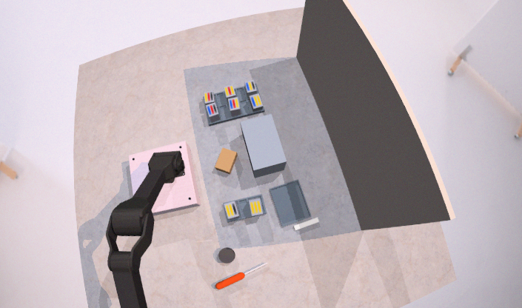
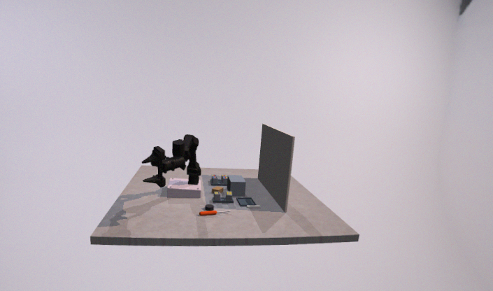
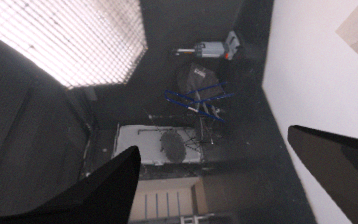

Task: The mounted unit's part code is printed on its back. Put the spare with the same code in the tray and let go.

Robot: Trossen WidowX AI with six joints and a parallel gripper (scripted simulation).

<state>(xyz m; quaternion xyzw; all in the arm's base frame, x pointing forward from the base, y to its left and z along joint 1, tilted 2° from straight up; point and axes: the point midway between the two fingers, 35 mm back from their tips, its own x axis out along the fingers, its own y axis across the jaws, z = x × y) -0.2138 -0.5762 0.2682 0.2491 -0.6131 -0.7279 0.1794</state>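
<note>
Spares sit in a dark six-slot rack [image 1: 232, 102] at the far end of the grey mat [image 1: 316, 152], each topped with coloured stripes in red, yellow and blue. At the rack's 6 o'clock in the top view stands the mounted unit [image 1: 263, 144], a grey-blue box, with a small tan block [image 1: 226, 160] just beside it at its 9 o'clock. Nearer the front edge lie a two-slot holder with yellow-striped parts [image 1: 243, 208] and, at its 3 o'clock, the tray [image 1: 289, 203], with a white bar [image 1: 306, 223] beside its near corner. A tall dark panel [image 1: 366, 126] stands at the mat's 3 o'clock side. Off the mat lie a black disc [image 1: 226, 255] and an orange-handled screwdriver [image 1: 238, 276]. The gripper [image 2: 151, 168] hangs spread wide and holding nothing, out past the pink base plate [image 1: 180, 191], well apart from the spares.
</note>
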